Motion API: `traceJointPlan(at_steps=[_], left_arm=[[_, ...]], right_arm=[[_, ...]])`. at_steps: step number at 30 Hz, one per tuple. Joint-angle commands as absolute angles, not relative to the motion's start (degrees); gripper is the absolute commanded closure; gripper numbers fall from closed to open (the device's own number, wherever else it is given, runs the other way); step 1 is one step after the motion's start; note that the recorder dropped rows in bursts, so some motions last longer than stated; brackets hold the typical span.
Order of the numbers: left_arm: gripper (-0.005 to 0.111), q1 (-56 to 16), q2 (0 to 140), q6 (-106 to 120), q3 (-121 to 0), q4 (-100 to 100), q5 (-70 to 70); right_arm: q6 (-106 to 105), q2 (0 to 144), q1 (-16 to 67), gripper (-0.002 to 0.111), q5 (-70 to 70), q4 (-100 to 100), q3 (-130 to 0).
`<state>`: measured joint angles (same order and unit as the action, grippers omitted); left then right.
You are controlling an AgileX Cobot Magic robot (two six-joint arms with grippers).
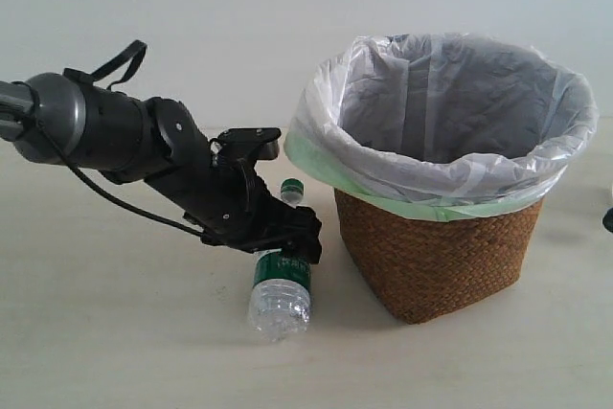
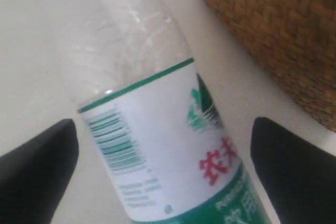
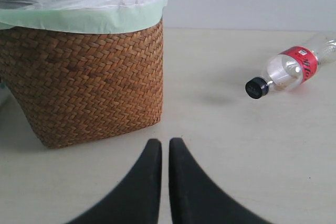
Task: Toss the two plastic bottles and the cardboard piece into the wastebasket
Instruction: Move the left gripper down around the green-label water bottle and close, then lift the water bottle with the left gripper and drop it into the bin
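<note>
The green-capped bottle [image 1: 279, 300] with the green-white label lies on the table left of the wastebasket [image 1: 436, 246], its cap [image 1: 292, 191] pointing away. My left gripper [image 1: 287, 248] is down over its middle. In the left wrist view the bottle [image 2: 157, 145] lies between the two black fingers [image 2: 39, 166], which stand wide apart with gaps on both sides, so the left gripper [image 2: 164, 129] is open. My right gripper [image 3: 165, 142] is shut on nothing, low over the table beside the wastebasket [image 3: 89, 82]. The black-capped, red-label bottle [image 3: 291, 69] lies beyond it. The cardboard piece is out of view.
The wicker wall of the basket [image 2: 278, 35] is close to the left gripper. The bag liner [image 1: 441, 102] hangs over the basket's rim, and its mouth is open. The pale table [image 1: 115, 332] carries all of this.
</note>
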<state>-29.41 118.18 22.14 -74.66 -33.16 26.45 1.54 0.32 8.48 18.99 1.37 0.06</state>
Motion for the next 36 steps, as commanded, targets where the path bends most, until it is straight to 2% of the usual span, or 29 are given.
traceJointPlan(at_steps=[1, 4, 6, 8, 11, 19, 25, 28, 31, 36], left_arm=[[0.024, -29.76, 119.85, 22.71, -74.51, -33.51, 24.81], [0.030, -29.76, 119.97, 22.71, -74.51, -32.27, 25.07], [0.044, -29.76, 119.83, 22.71, -74.51, -31.91, 25.21], [0.063, -29.76, 119.59, 22.71, -74.51, -31.91, 25.46], [0.103, -29.76, 118.58, 25.65, -74.51, -31.80, 27.04], [0.103, -26.39, 111.98, 22.78, -74.51, -28.35, 26.98], [0.103, -20.39, 101.94, 1.68, -74.65, -3.13, 29.12], [0.103, -19.12, 96.84, -17.28, -78.14, 22.65, 38.22], [0.103, -19.62, 93.20, -23.91, -83.61, 40.93, 50.02], [0.103, -19.62, 90.48, -22.73, -92.05, 49.89, 62.21]], right_arm=[[1.31, 0.00, 8.55, 0.106, 18.45, 1.83, 0.00], [1.31, 0.00, 8.55, 0.106, 18.45, 1.83, 0.00], [1.31, 0.00, 8.55, 0.106, 18.45, 1.83, 0.00], [1.31, 0.00, 8.55, 0.106, 18.45, 1.83, 0.00], [1.31, 0.00, 8.55, 0.106, 18.45, 1.83, 0.00], [1.31, 0.00, 8.55, 0.106, 18.45, 1.83, 0.00], [1.31, 0.00, 8.55, 0.106, 18.45, 1.83, 0.00], [1.31, 0.00, 8.55, 0.106, 18.45, 1.83, 0.00], [1.31, 0.00, 8.55, 0.106, 18.45, 1.83, 0.00], [1.31, 0.00, 8.55, 0.106, 18.45, 1.83, 0.00]])
